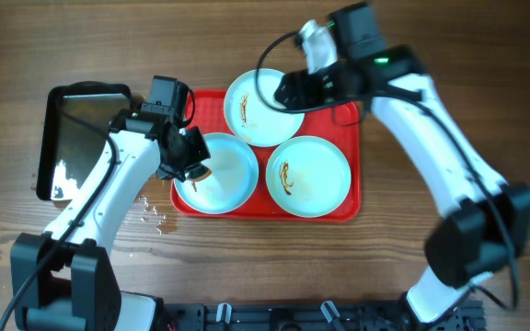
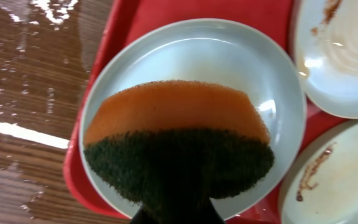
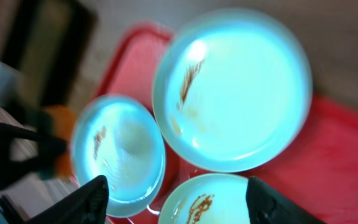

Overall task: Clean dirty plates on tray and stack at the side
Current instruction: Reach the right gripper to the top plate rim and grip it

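Three pale plates lie on the red tray [image 1: 343,129]. My left gripper [image 1: 192,164] is shut on an orange and dark green sponge [image 2: 176,134] and holds it on the left plate [image 1: 228,175], whose visible surface [image 2: 191,53] shows a brown smear. The back plate [image 1: 263,108] and the right plate [image 1: 307,176] each carry a brown smear; both also show at the right edge of the left wrist view, the back plate [image 2: 344,56] and the right plate [image 2: 334,180]. My right gripper [image 1: 290,91] is open and empty above the back plate [image 3: 232,87], its fingers [image 3: 179,202] spread wide.
A black shiny pan [image 1: 81,138] stands left of the tray. Water drops and puddles [image 1: 155,213] lie on the wooden table by the tray's front left corner, also in the left wrist view [image 2: 23,130].
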`<state>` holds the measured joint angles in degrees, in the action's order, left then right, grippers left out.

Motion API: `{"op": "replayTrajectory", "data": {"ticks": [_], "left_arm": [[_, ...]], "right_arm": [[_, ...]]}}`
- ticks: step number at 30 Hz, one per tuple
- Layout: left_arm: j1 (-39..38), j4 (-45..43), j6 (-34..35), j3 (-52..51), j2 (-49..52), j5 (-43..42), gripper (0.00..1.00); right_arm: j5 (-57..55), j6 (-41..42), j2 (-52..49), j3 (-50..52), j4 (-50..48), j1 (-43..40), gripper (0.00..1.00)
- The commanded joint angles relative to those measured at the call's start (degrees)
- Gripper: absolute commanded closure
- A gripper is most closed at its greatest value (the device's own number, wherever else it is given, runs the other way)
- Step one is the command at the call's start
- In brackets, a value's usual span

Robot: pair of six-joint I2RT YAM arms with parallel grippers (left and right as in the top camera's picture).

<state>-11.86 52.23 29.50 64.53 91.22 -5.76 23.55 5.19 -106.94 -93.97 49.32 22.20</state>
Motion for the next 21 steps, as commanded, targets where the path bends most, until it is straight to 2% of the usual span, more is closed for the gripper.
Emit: {"op": "replayTrajectory", "data": {"ticks": [1, 2, 6, 9, 10, 11, 21], "left_arm": [[-0.13, 0.37, 1.03, 0.07, 0.48, 3.74, 0.96], [-0.13, 0.35, 1.05, 0.07, 0.48, 3.72, 0.96], [-0.15, 0.37, 1.03, 0.07, 0.48, 3.72, 0.96], [-0.15, 0.39, 1.03, 0.07, 0.48, 3.72, 0.96], [-0.15, 0.55, 1.03, 0.07, 0.48, 3.72, 0.96], [-0.15, 0.61, 1.03, 0.07, 0.48, 3.72, 0.96], [-0.15, 0.74, 1.05, 0.07, 0.48, 3.69, 0.96]], "right_arm": [[-4.28, 1.11, -3.69, -0.07, -0.20, 4.79, 0.44], [-6.29, 2.05, -4.85, -0.07, -0.13, 6.01, 0.51], [-9.16, 5.55, -9.27, -0.07, 0.04, 10.01, 0.54], [-9.18, 7.37, -12.61, -0.07, 0.72, 12.07, 0.60], [-9.20, 8.66, -13.68, -0.07, 0.79, 12.31, 0.72], [-9.14, 9.07, -14.53, -0.07, 0.79, 12.41, 0.75], [-8.90, 11.50, -16.46, 2.86, -2.19, 13.99, 0.70]]}}
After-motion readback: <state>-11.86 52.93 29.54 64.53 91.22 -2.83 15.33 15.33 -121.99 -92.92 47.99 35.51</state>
